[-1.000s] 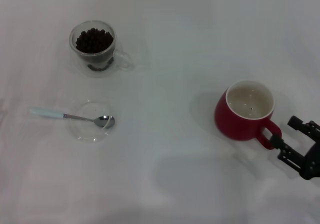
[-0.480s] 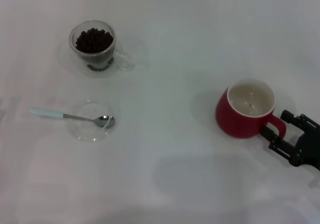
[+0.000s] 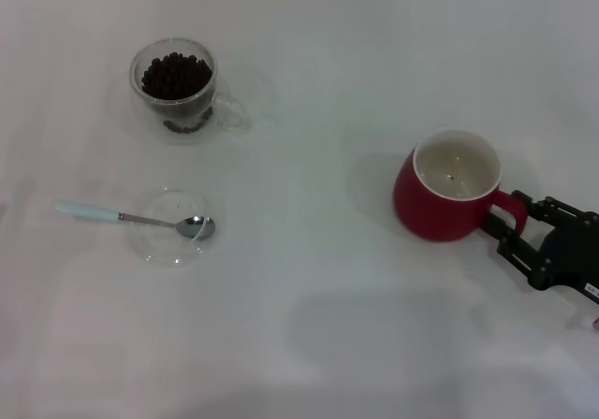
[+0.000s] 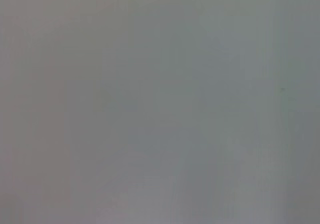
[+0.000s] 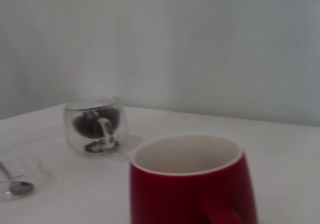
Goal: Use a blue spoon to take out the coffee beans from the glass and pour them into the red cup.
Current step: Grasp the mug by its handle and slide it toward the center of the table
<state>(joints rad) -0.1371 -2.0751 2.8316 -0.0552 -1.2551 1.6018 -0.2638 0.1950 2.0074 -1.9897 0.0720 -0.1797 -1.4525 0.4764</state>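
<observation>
Here, seen from the head camera, a plain white table (image 3: pixel 309 54) holds four things, and only one arm shows. The right gripper (image 3: pixel 510 226) reaches in from the right edge, its black fingers set on either side of the red loop handle of the red cup (image 3: pixel 442 199), not yet closed on that handle. The red cup stands upright on the right side of the table, its cream-white inside showing one tiny dark speck at the bottom. Well apart from it, at the far left, stands the glass (image 3: pixel 176 84), a clear double-walled cup with its side handle pointing right. It is filled with a heap of dark coffee beans (image 3: pixel 175 75). Nearer the robot, on the left, lies a flat clear saucer (image 3: pixel 170 227). The blue spoon (image 3: pixel 131 217) rests across it, with the shiny bowl on the saucer's right part and the pale blue handle sticking out past its left rim onto the table. The right wrist camera looks low across the table: the red cup (image 5: pixel 192 181) fills the foreground, the glass (image 5: pixel 95 125) of beans (image 5: pixel 89 122) stands behind it, and the spoon bowl (image 5: pixel 19 186) on the saucer shows at the edge. The left gripper is out of sight, and the left wrist camera shows only a flat grey blur.
</observation>
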